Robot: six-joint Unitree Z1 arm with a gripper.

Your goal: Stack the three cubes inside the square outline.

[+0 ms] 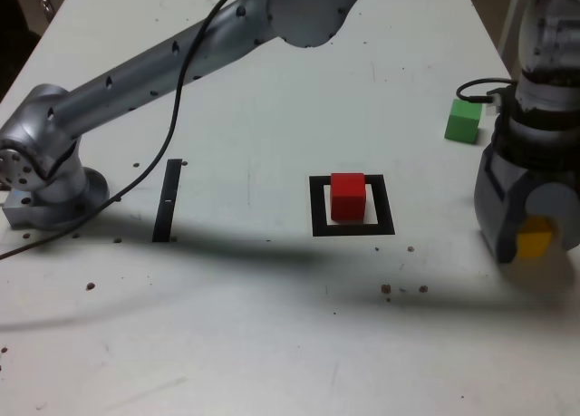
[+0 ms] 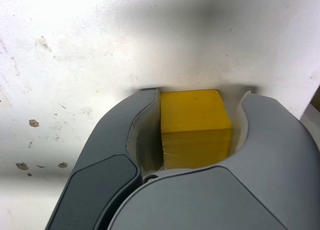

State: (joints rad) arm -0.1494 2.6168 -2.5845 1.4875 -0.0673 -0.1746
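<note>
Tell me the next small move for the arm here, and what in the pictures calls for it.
Probably finish closing the pincer on the yellow cube before any lift. In the wrist view the cube sits between the jaws, one side against a jaw, a slim gap on the other. The red cube already sits inside the square outline; the green cube waits apart on the table.

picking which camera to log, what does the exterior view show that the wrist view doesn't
Only the exterior view shows the small matte red cube sitting inside the thick black square outline, the matte green cube apart toward that view's right, the narrow black strip and the silver arm's base.

Only the wrist view shows both jaws flanking the cube closely.

Both show the matte yellow cube between the grey end effector's jaws on the white table.
</note>
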